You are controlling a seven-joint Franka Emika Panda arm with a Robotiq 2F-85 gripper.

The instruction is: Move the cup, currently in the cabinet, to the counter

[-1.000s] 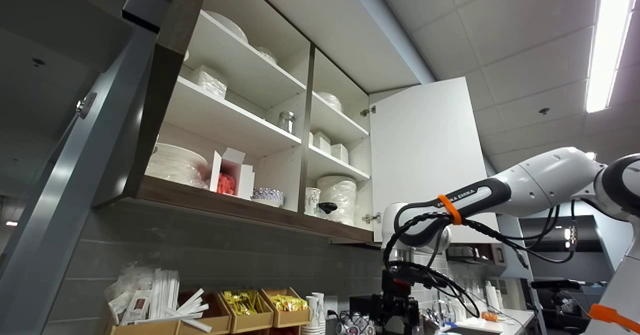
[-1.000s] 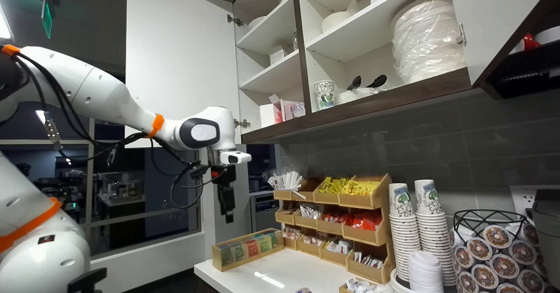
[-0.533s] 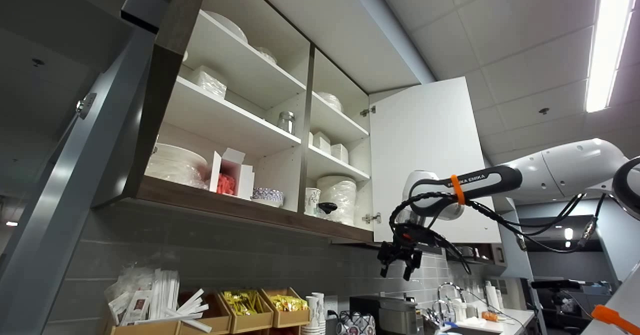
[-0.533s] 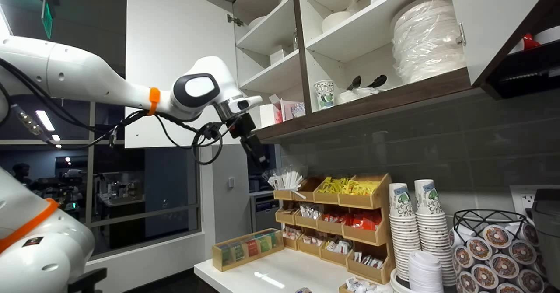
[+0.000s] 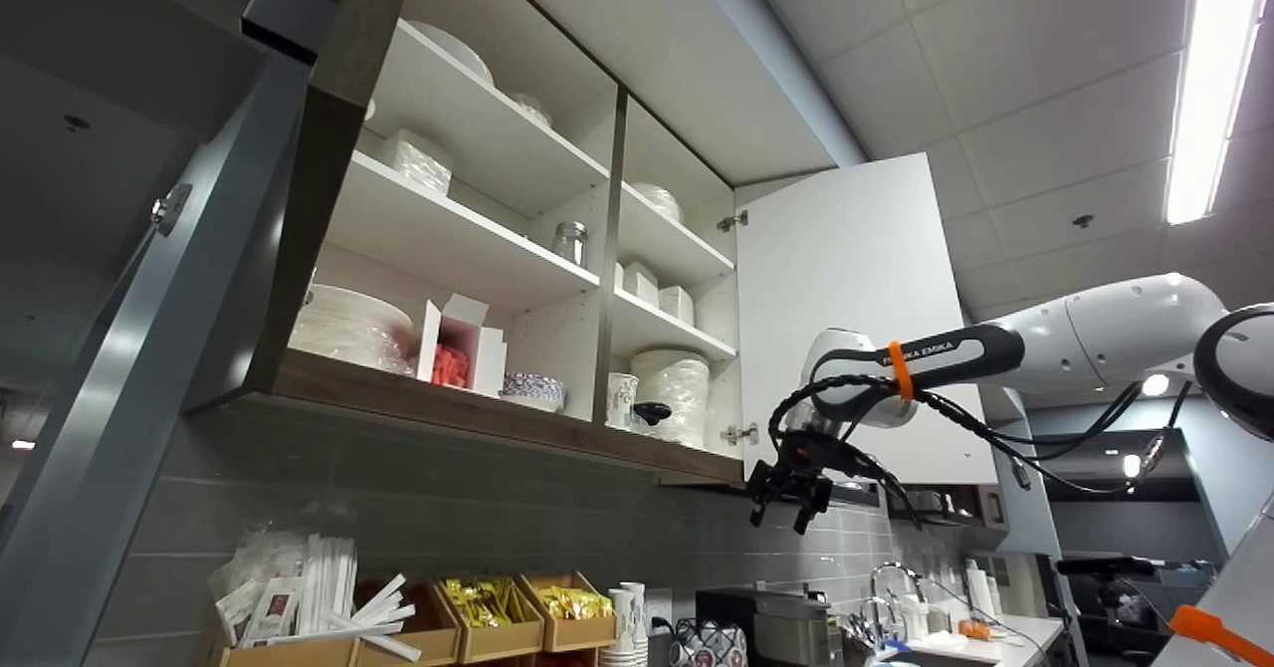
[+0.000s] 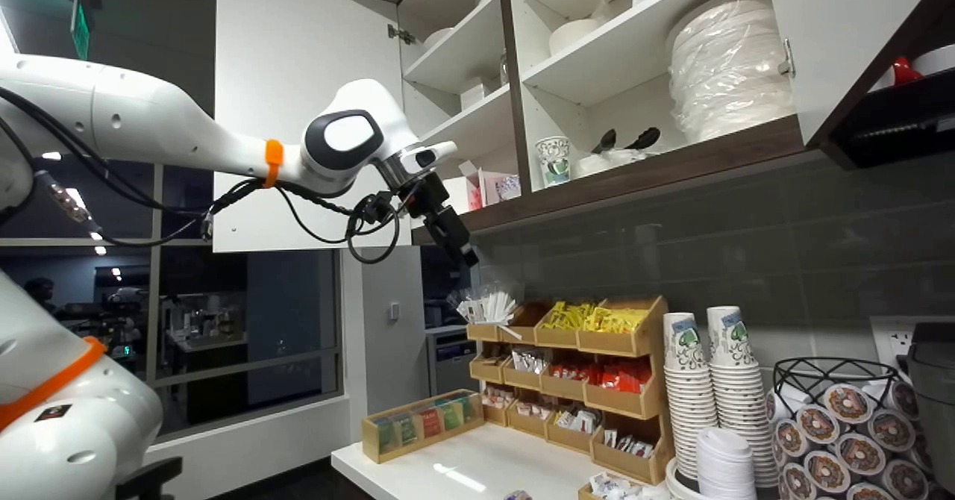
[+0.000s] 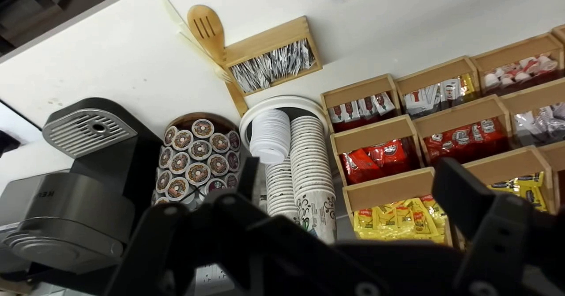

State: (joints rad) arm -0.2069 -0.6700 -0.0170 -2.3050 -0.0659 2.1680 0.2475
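Observation:
The cup (image 5: 621, 401) is a white paper cup with a leafy print. It stands upright on the bottom level of the cabinet (image 5: 518, 424), by the vertical divider; an exterior view also shows the cup (image 6: 553, 161) and the cabinet's brown lower edge (image 6: 671, 170). My gripper (image 5: 779, 522) is open and empty, below the cabinet's bottom edge and apart from the cup; an exterior view also shows the gripper (image 6: 468, 256) tilted downward. In the wrist view the spread fingers (image 7: 348, 179) have nothing between them. The counter (image 7: 132, 57) is white there; the cup is out of this view.
Black utensils (image 6: 625, 140) and wrapped plates (image 6: 735, 67) sit near the cup. The open cabinet door (image 5: 846, 299) is behind the arm. On the counter stand packet bins (image 6: 567, 343), stacked cups (image 6: 686, 395), a pod basket (image 6: 843, 425) and a coffee maker (image 7: 70, 216).
The arm has raised the gripper and tilted it from pointing straight down to slanting toward the cabinet. In the last half second it has moved slightly higher and closer to the cabinet.

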